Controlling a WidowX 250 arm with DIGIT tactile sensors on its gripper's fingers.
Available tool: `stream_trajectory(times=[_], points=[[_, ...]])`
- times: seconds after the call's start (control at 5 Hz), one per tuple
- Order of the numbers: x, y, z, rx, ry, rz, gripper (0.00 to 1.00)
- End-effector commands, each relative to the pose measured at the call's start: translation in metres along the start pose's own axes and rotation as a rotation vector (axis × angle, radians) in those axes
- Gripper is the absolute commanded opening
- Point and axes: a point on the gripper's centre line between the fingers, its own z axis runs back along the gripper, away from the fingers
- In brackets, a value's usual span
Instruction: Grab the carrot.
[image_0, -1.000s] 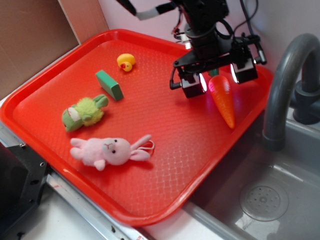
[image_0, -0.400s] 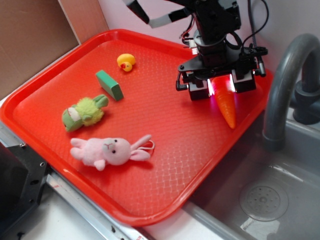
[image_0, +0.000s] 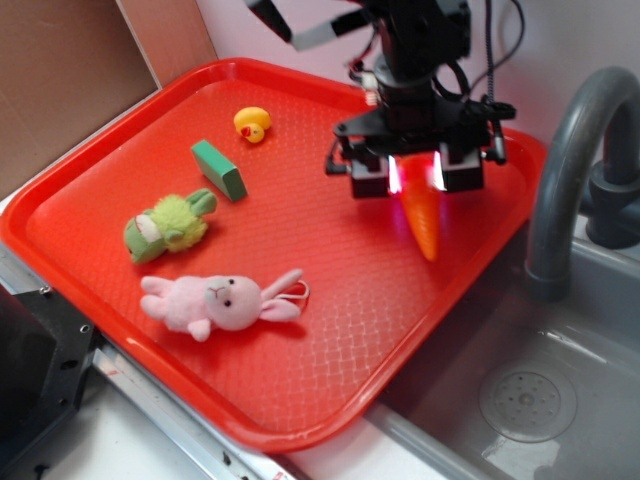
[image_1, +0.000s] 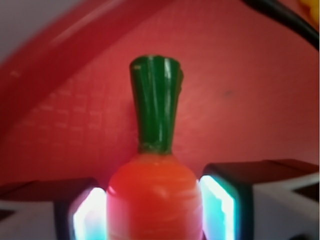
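The orange carrot (image_0: 423, 222) is over the right part of the red tray (image_0: 330, 330), its point towards the front. My gripper (image_0: 415, 176) is over its thick end, shut on the carrot. In the wrist view the carrot (image_1: 155, 197) fills the gap between the two lit pads (image_1: 91, 216), which press on its sides, and its dark green stub (image_1: 155, 107) points away. The gripper (image_1: 154, 216) holds it at the thick end. I cannot tell if the carrot's tip touches the tray.
On the tray lie a pink plush bunny (image_0: 222, 301), a green plush toy (image_0: 167, 225), a green block (image_0: 219, 170) and a yellow duck (image_0: 252, 124). A grey faucet (image_0: 560, 170) and sink (image_0: 540, 400) are at the right. A brown board (image_0: 60, 70) stands behind, left.
The gripper came down over the carrot's thick end and closed on it. Gripper and carrot have then shifted left, away from the tray's right rim.
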Motion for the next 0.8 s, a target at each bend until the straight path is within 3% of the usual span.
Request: stream_trajectory(times=[0.0, 0.2, 0.4, 0.6], points=[[0.029, 0.061, 0.103, -0.187, -0.006, -0.184, 0.0], [0.037, 0.106, 0.126, -0.206, -0.015, -0.25, 0.0], [0.04, 0.135, 0.142, -0.2, -0.066, -0.191, 0.0], [0.044, 0.136, 0.137, -0.139, -0.048, -0.158, 0.0]])
